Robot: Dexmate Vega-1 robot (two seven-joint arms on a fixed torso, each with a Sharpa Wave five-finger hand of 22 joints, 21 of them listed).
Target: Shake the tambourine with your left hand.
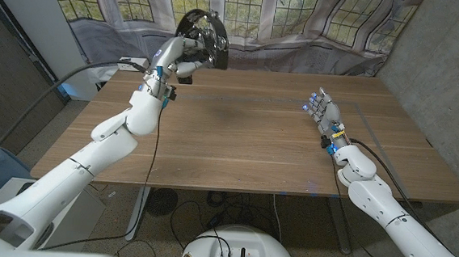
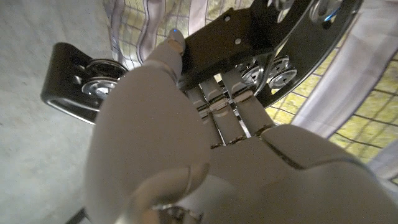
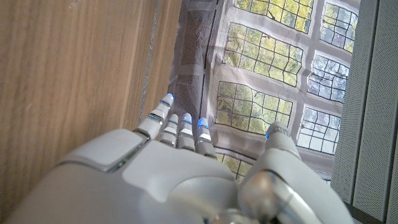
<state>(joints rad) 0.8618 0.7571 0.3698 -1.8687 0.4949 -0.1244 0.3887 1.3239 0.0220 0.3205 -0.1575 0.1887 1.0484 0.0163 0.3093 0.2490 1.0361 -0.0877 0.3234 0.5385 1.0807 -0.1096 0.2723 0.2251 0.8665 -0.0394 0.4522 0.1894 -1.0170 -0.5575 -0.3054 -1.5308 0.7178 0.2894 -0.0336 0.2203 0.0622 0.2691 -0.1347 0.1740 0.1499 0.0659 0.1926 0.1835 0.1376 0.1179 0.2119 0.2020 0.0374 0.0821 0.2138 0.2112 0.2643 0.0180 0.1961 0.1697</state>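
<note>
A black tambourine (image 1: 206, 34) with silver jingles is held up in the air over the table's far left part. My left hand (image 1: 179, 57) grips its rim from below. In the left wrist view the fingers (image 2: 224, 109) wrap around the black frame of the tambourine (image 2: 236, 31), with jingle discs on both sides. My right hand (image 1: 323, 115) is held above the table at the right, fingers straight and apart, holding nothing. Seen from the right wrist, the right hand (image 3: 180, 162) points toward the curtain with nothing in it.
The wooden table (image 1: 245, 138) stretches between both arms. A printed window curtain (image 1: 302, 20) hangs behind the far edge. A grey wall (image 1: 452, 71) stands close on the right. Cables run along my left arm.
</note>
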